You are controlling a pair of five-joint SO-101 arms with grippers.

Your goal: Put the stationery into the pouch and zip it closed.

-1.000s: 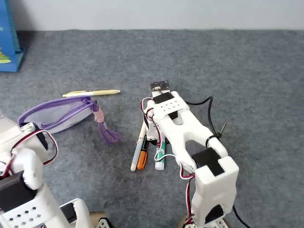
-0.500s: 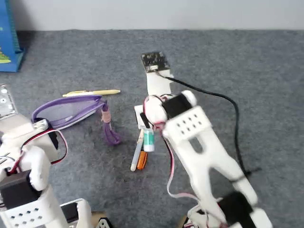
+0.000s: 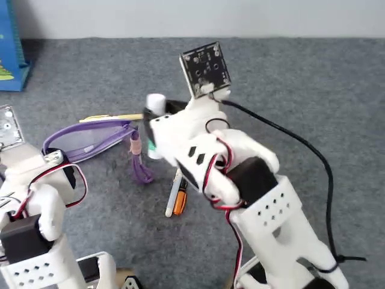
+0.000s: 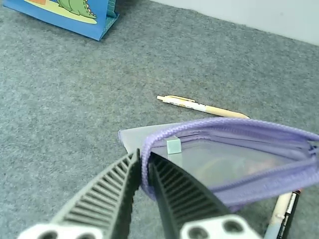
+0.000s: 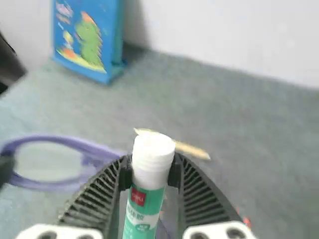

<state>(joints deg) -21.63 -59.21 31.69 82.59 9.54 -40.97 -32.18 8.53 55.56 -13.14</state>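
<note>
While the right gripper (image 5: 149, 167) is closed around a glue stick (image 5: 151, 149), its two ribbed fingers press the white cap from either side. The stick's long axis runs across the fingers, with the cap end up. In the high view that cap points toward the far side of the scene, and the stick hangs over the right end of the pouch (image 3: 84, 141). Its green-labelled body is partly covered by the fingers and cut off by the wrist view's edge.

The left gripper (image 4: 142, 162) is pinched tight on the purple rim at the pouch's left end. The pouch lies lengthwise left to right with its zip gaping, and a purple strap (image 3: 140, 170) trails from its right end.

A yellow pen (image 3: 115, 118) lies just beyond the pouch, parallel to it. An orange marker (image 3: 180, 201) and a white pen (image 3: 172, 198) lie side by side, near and to the right of the strap, with their far ends hidden under the right arm.

Grey carpet (image 3: 313, 90) runs far and right to the wall, and a blue box (image 3: 9, 54) stands at the far left.
</note>
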